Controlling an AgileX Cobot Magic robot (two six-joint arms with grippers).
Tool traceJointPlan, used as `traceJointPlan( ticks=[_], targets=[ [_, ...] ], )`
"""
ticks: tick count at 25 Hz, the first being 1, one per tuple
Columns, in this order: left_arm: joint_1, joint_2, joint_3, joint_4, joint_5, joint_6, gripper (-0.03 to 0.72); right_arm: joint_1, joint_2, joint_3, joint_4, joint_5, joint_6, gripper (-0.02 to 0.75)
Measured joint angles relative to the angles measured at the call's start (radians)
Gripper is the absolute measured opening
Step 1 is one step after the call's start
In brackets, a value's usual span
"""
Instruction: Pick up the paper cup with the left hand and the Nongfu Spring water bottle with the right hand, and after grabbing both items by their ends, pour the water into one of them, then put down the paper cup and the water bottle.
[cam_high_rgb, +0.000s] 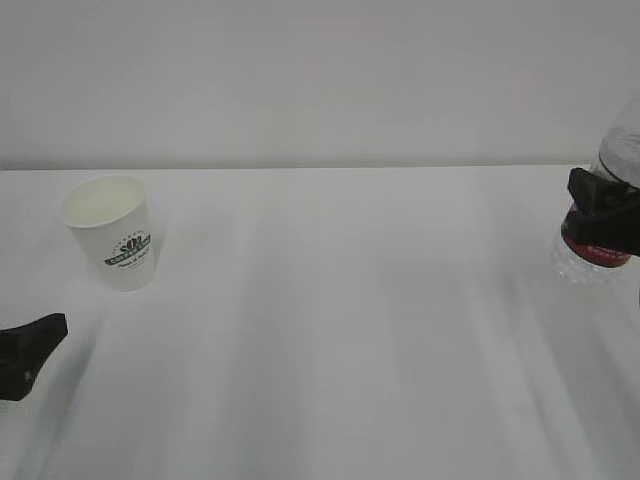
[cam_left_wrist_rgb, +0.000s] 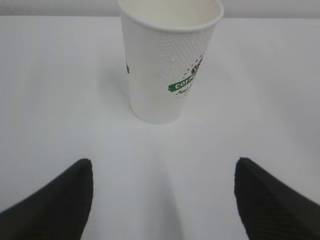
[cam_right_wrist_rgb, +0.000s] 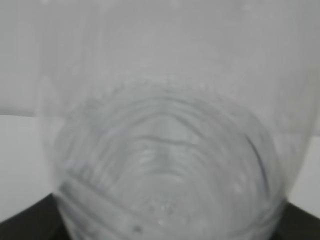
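The white paper cup (cam_high_rgb: 110, 235) with a green logo stands upright on the table, left of centre. Seen from the left wrist, the paper cup (cam_left_wrist_rgb: 167, 65) is a little ahead of my left gripper (cam_left_wrist_rgb: 163, 167), which is open and empty. One black finger (cam_high_rgb: 35, 345) of it shows at the bottom left edge. At the far right my right gripper (cam_high_rgb: 603, 205) is shut on the Nongfu Spring water bottle (cam_high_rgb: 590, 258) around its red label. The clear ribbed bottle (cam_right_wrist_rgb: 165, 165) fills the right wrist view, with dark fingers (cam_right_wrist_rgb: 25, 225) at the bottom corners. Its top is cut off. No water shows plainly.
The white table (cam_high_rgb: 350, 330) runs back to a plain pale wall. Between cup and bottle lies only bare tabletop.
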Motion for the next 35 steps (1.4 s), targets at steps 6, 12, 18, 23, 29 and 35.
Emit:
traceJointPlan(
  ticks=[6,12,18,23,29,35],
  targets=[
    [0.0,0.098,-0.042,0.0,0.0,0.002,0.685,0.0,0.0,0.002,-0.016,0.02,-0.001,0.478],
    [0.0,0.105,-0.078,0.0,0.0,0.002,0.687,0.0,0.0,0.002,-0.022,0.024,-0.001,0.478],
    [0.0,0.107,-0.143,0.002,0.0,0.0,0.688,0.0,0.0,0.002,-0.023,0.026,-0.001,0.478],
    [0.0,0.107,-0.189,0.015,0.0,-0.031,0.69,0.0,0.0,0.002,-0.023,0.026,-0.002,0.478],
    [0.0,0.107,-0.247,0.054,0.018,-0.055,0.69,0.0,0.0,0.002,-0.023,0.026,-0.004,0.478],
    [0.0,0.114,-0.277,0.079,0.063,-0.061,0.691,0.0,0.0,0.002,-0.025,0.026,-0.004,0.478]
  ],
)
